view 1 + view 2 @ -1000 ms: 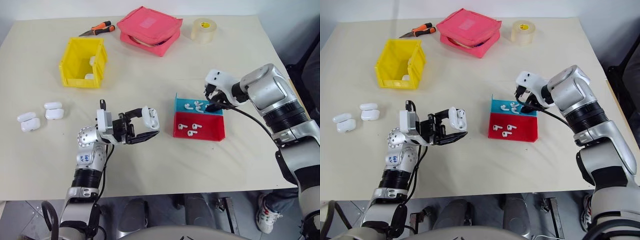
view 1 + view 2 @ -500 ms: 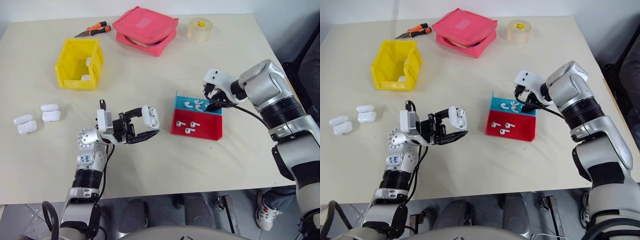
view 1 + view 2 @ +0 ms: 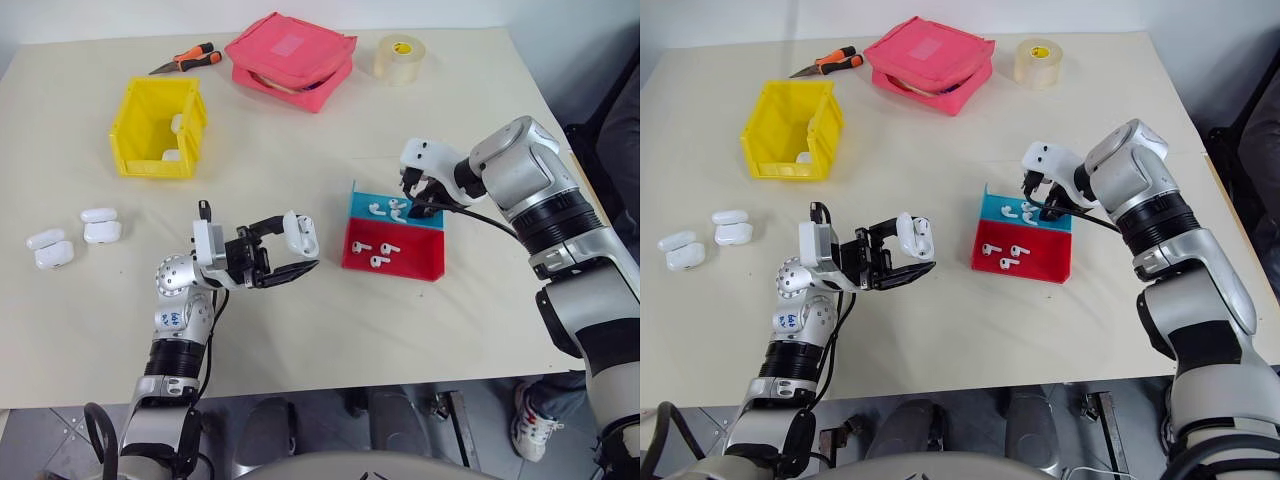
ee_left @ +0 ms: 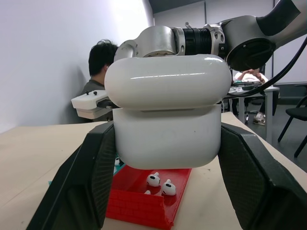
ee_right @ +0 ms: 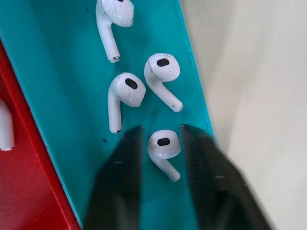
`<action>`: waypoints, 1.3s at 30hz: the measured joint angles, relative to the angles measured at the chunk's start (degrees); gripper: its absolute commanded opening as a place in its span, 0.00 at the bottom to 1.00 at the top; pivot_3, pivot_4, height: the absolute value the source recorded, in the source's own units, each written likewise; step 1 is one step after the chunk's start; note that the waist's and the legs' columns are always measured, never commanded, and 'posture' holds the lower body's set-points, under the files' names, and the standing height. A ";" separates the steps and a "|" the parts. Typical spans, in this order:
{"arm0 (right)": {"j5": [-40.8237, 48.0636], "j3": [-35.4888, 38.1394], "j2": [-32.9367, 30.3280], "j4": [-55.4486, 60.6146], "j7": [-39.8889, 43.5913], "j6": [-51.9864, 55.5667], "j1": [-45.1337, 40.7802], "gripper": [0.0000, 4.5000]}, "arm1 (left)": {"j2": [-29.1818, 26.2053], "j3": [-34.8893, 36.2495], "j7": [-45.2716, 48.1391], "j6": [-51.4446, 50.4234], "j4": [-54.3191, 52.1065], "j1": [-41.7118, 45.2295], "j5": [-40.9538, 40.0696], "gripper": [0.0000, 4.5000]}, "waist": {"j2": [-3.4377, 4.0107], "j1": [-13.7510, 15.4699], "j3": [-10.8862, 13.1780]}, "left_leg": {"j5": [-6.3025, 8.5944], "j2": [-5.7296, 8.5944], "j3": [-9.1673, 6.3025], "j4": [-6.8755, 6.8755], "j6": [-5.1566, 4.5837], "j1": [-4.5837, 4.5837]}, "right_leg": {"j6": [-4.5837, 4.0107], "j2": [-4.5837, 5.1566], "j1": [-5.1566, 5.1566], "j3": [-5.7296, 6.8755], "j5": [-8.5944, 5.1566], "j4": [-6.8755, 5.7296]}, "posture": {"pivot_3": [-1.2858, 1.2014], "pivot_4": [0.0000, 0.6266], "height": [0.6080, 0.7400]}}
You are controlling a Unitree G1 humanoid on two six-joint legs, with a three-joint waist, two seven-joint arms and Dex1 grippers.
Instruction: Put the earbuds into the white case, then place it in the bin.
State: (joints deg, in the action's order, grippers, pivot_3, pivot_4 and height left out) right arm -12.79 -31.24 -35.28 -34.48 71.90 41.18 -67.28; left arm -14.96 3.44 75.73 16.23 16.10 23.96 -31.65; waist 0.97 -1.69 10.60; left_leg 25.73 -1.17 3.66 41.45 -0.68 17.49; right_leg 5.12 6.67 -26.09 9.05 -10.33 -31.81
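Picking step: right gripper (image 5: 160, 143), fingers narrowly apart, straddles an earbud (image 5: 163, 146) in the blue tray (image 3: 360, 208), frame centre-right. Left gripper (image 3: 285, 252) clamps the case (image 3: 301, 235) mid-frame. Next: pinch, lift.

glossy plastic white case (image 4: 168, 112), matt table (image 3: 330, 320)

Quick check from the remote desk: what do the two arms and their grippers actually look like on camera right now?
Both arms are silver-grey metal with ribbed black bands at the joints. The left arm has a round joint cap with blue lettering and a thin black cable alongside. The right arm is bulkier, with a white wrist housing and a black cable. The left gripper and right gripper have matte black fingers.
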 measured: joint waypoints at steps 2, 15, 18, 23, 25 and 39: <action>-0.28 0.00 0.00 -0.02 -0.01 -0.10 0.00 0.24 | 0.00 0.00 -0.01 0.01 0.00 0.00 0.00 0.62 | 0.00 0.00 0.00 | 0.00 0.00 0.00 0.00 0.00 0.00 | 0.00 0.00 0.00 0.00 0.00 0.00 | 0.52 0.24 1.00; -1.59 0.00 -0.15 -0.19 0.51 -2.79 0.06 0.24 | 0.00 0.00 0.00 0.07 0.13 0.20 0.03 0.62 | 0.01 -0.02 0.00 | 0.00 0.00 0.00 0.00 0.00 0.00 | 0.00 0.00 -0.01 0.00 0.00 0.00 | 0.52 0.24 1.00; -1.93 0.00 -0.15 -0.19 0.45 -3.32 0.07 0.24 | 0.00 0.00 0.02 0.07 0.15 0.26 0.05 0.62 | 0.01 -0.02 0.01 | 0.00 0.00 0.00 0.00 0.00 0.00 | 0.00 0.00 -0.01 0.00 0.00 0.00 | 0.52 0.24 1.00; -2.27 0.00 -0.17 -0.25 0.56 -3.57 0.08 0.24 | 0.01 0.00 0.04 0.08 0.17 0.27 0.07 0.62 | 0.01 -0.02 0.01 | 0.00 0.00 0.00 0.00 0.00 0.01 | 0.00 0.00 -0.02 0.00 0.00 0.00 | 0.52 0.24 1.00; -2.86 0.00 -0.18 -0.44 0.56 -3.61 0.08 0.24 | 0.01 0.00 0.04 0.08 0.17 0.27 0.08 0.62 | 0.01 -0.01 0.01 | 0.00 0.00 0.00 0.00 0.00 0.01 | 0.00 0.00 -0.02 0.00 0.00 -0.01 | 0.52 0.24 1.00; -4.01 0.26 -0.17 -1.00 1.07 -4.22 0.04 0.11 | 0.01 0.00 0.01 0.09 0.24 0.38 0.13 0.62 | 0.02 0.01 0.00 | 0.00 0.00 0.00 0.02 0.00 0.00 | 0.00 0.00 -0.01 0.00 0.00 -0.02 | 0.52 0.24 1.00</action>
State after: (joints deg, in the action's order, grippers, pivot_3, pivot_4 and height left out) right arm -16.80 -30.99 -35.45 -35.47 72.97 36.96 -67.25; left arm -14.96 3.44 75.74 16.32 16.34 24.34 -31.52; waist 0.98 -1.68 10.60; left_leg 25.73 -1.16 3.66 41.47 -0.67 17.50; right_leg 5.12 6.67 -26.10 9.04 -10.33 -31.83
